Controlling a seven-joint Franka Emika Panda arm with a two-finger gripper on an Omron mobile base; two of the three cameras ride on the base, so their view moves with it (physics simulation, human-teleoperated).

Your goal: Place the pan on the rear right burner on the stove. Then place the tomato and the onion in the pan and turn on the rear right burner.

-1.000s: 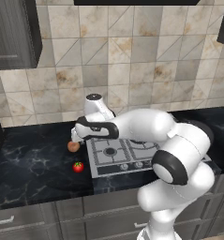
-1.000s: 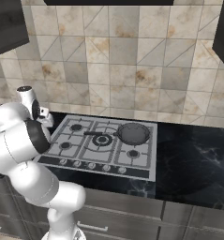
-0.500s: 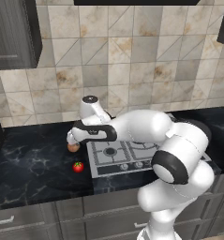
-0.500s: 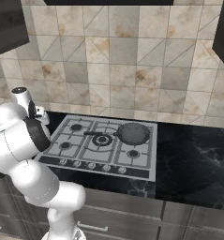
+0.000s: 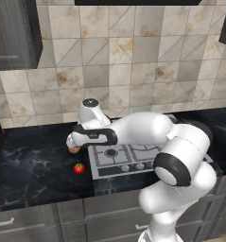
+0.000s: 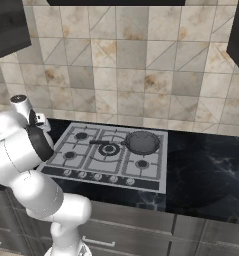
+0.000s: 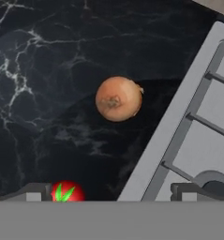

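The gripper (image 7: 111,190) hangs over the black counter (image 7: 43,93) just beside the left edge of the stove (image 7: 202,145), its two fingertips spread wide apart with nothing between them. In the hand view one fingertip (image 7: 36,191) sits next to the tomato and the other (image 7: 190,191) lies over the stove's grate.

The onion (image 7: 118,99) rests on the counter ahead of the open fingers, roughly centred between them, near the stove's edge but apart from it. The tomato (image 7: 67,191) lies on the counter close by the one fingertip (whether it touches it I cannot tell), its green stem top facing up.

In the left base view the hand covers most of the onion (image 5: 74,150), and the tomato (image 5: 78,168) sits on the counter in front of it, toward the counter's front edge.

The pan (image 6: 142,142) stands on the rear right burner, well away from the gripper on the far side of the stove (image 6: 61,150), its handle pointing left across the grates.
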